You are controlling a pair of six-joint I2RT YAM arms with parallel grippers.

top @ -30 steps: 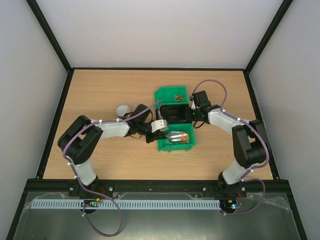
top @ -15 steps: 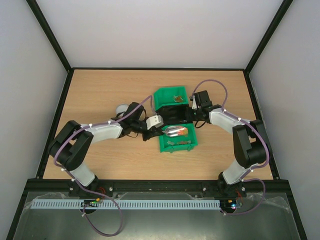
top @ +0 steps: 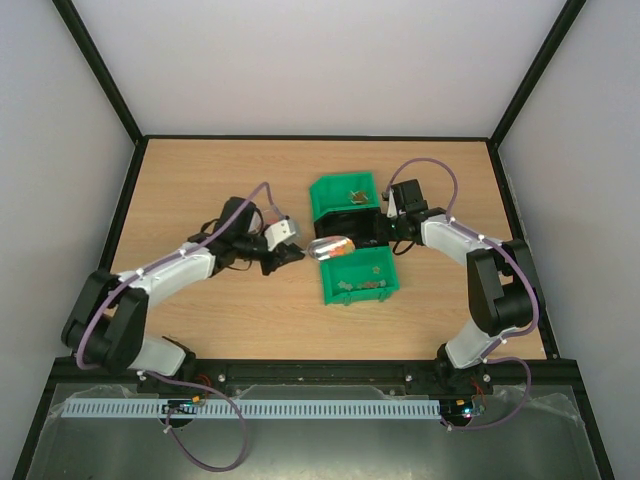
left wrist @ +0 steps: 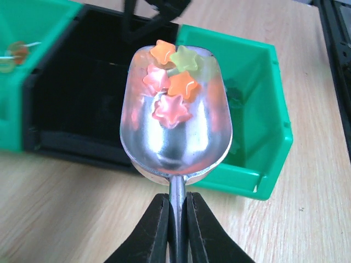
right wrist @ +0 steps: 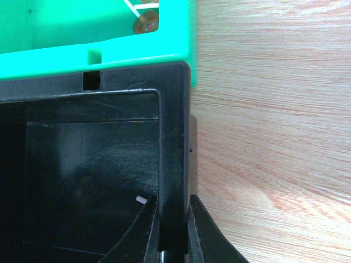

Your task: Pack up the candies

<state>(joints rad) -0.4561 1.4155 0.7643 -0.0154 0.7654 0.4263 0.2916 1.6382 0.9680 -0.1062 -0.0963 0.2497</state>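
Swung back to the left since a second ago, the left arm has lifted the shiny metal scoop point(top: 331, 247) out of the near green plastic bin point(top: 378, 262). Its bowl now hangs over the seam between that bin and the open black plastic bin point(top: 350, 228), and the arm's elbow sits much nearer the left wall. The left hand point(left wrist: 176, 200) is clamped tight on the scoop's thin handle. In the bowl lie star-shaped candies point(left wrist: 171, 82), orange, pink and pale green. More candies lie on the floor of the near green bin, and a few in the far green plastic bin point(top: 322, 190). The right arm has not shifted. The right hand point(right wrist: 174, 205) is closed over the black bin's wall on its own side, one finger inside and one outside. The three bins stand touching in a row on the light wooden worktop point(top: 200, 180), which is edged by a black rim, with black corner posts and plain pale walls point(top: 60, 200) around it.
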